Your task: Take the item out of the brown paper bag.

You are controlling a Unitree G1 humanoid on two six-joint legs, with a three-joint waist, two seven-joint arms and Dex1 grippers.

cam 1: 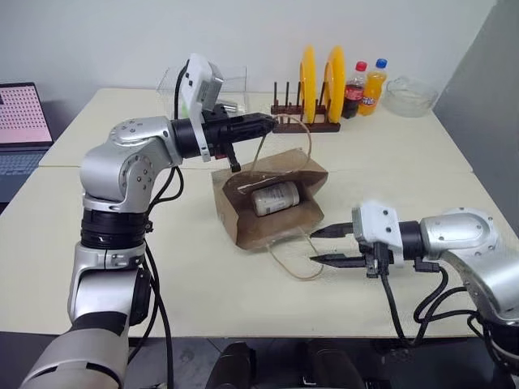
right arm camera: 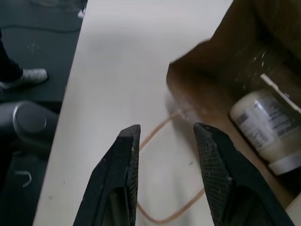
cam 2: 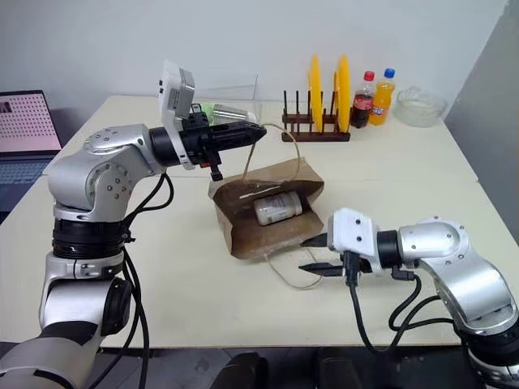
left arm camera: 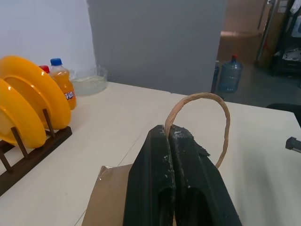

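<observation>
The brown paper bag (cam 1: 243,219) lies in the middle of the table with its mouth open toward me. The item (cam 1: 274,197), a whitish bottle with a pale label, lies on its side inside the bag. My left gripper (cam 1: 270,121) hovers above the bag's far edge, shut on one tan loop handle (left arm camera: 197,96), which it holds lifted. The other handle (cam 1: 293,266) lies flat on the table in front of the bag. My right gripper (cam 1: 321,245) is open just right of the bag's mouth, above that handle. The item (right arm camera: 268,129) also shows beyond its fingers (right arm camera: 126,146).
At the back stand a wooden rack with yellow plates (cam 1: 312,81), a cola bottle (cam 1: 354,89), an orange soda bottle (cam 1: 374,85) and a glass bowl (cam 1: 409,96). A clear container (cam 1: 231,81) sits behind my left arm. A laptop (cam 1: 23,121) is far left.
</observation>
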